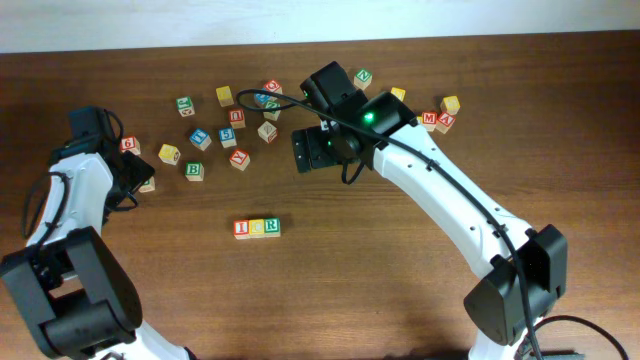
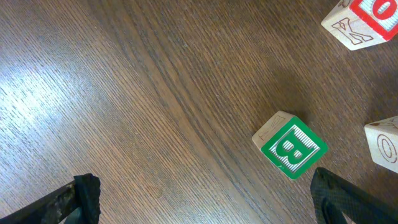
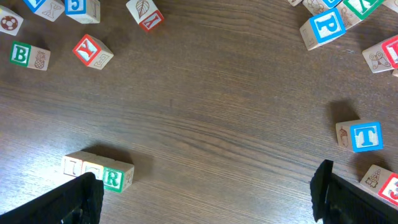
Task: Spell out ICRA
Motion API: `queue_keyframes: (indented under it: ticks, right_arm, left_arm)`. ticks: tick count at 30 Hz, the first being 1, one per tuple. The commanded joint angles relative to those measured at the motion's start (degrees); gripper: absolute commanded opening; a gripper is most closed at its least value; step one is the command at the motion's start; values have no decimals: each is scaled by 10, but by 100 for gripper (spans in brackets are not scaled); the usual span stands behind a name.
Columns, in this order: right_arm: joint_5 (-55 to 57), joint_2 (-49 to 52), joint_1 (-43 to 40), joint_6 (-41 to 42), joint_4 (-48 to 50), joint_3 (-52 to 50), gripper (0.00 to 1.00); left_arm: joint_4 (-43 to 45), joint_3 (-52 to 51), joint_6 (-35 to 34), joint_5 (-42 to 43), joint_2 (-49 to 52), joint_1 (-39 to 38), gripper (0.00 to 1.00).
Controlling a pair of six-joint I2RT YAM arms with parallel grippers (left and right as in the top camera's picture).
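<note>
Cubes of pale wood stand in a short row on the brown table, three of them touching side by side, in open space between the two arms and well apart from the scatter farther back. Read from the overhead view, the I cube comes first with a white letter on a red face, then the C cube with its yellow top, then the R cube with a green face and a white letter. In the right wrist view the same row sits low at the left, its sides showing bare wood and faint line drawings.

Loose cubes lie scattered across the back of the table; the A cube cannot be picked out among them with any certainty.

Spread wide and holding nothing, the right gripper hangs over bare wood beyond the row, with a blue T cube near its right finger. The left gripper is also fully released and empty, above the table near a green B cube, which lies just beside one fingertip without clearly touching it
</note>
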Motion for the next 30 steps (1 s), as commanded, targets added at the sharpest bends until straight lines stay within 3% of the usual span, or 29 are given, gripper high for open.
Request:
queue_keyframes:
  ticks: [1, 19, 20, 22, 23, 30]
  right_arm:
    - [7, -7, -2, 0, 0, 10, 98]
    - [14, -7, -3, -3, 5, 10, 99]
    - [21, -7, -5, -12, 17, 10, 92]
    - [23, -7, -21, -30, 55, 10, 18]
    - [22, -7, -35, -30, 76, 10, 4]
    - [100, 7, -128, -30, 141, 10, 4]
  left_arm:
    - [0, -2, -2, -2, -13, 1, 99]
    - [0, -2, -2, -2, -13, 1, 99]
    - [0, -2, -2, -2, -13, 1, 99]
    - [0, -2, -2, -2, -13, 1, 99]
    - [0, -2, -2, -2, -13, 1, 99]
    - [0, -2, -2, -2, -13, 1, 99]
